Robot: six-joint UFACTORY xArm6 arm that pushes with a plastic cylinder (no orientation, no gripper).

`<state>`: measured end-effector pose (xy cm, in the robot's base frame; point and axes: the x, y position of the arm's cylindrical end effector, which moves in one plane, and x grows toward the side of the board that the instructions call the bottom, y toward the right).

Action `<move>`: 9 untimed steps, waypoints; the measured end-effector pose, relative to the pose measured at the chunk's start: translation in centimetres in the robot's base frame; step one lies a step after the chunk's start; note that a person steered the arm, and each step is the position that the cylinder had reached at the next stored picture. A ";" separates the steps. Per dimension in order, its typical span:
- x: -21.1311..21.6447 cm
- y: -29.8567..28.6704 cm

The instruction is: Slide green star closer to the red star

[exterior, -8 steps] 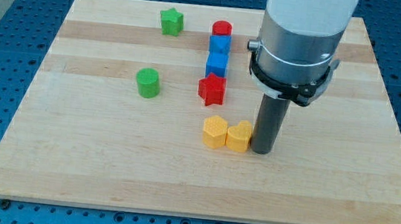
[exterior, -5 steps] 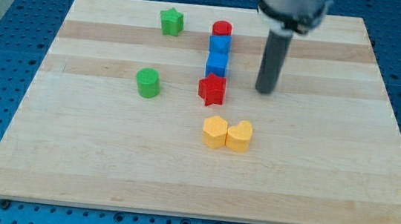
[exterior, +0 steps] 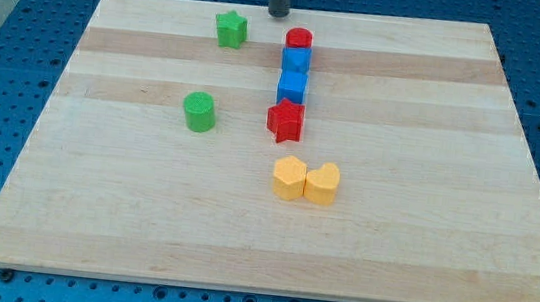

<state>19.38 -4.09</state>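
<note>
**Ana:** Since the earlier frames the rod has left the yellow blocks near the middle of the board and crossed to the far edge; its tip (exterior: 278,14) now sits right at the top edge, between the green star (exterior: 230,29) and the red cylinder (exterior: 299,39), touching neither. No block appears to have shifted.

**Ben:** Jaws?

**Ana:** None exist. The arm ends in a bare rod, holding nothing.

**Ben:** Walk the board, left to right.

**Ana:** Green star near the top edge, left of centre. Green cylinder (exterior: 199,111) below it, toward the middle. Then a column: red cylinder at the top, two blue blocks (exterior: 294,73) under it, and the red star (exterior: 285,120) at its foot. Two yellow blocks (exterior: 305,181) sit side by side beneath that, toward the bottom edge.

**Ben:** So how should the push go?

**Ana:** The red star lies down and to the right of the green star. In my judgement the tip should come round to the green star's upper-left side, toward the top-left corner, and push diagonally through its centre. An off-centre contact would probably spin the star or let it slip off.

**Ben:** Hazards?

**Ana:** The green cylinder lies near the path on the left, the blue blocks on the right. Steering between them and stopping short of the red star seems wise.
</note>
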 end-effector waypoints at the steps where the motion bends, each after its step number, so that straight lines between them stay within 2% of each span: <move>1: 0.0 -0.6; 4: 1.0 -5.4; 5: 5.2 -6.5; 6: 7.1 -6.5; 7: 10.9 -6.5; 8: 12.9 -6.8; 9: 12.5 -7.0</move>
<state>31.88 -11.06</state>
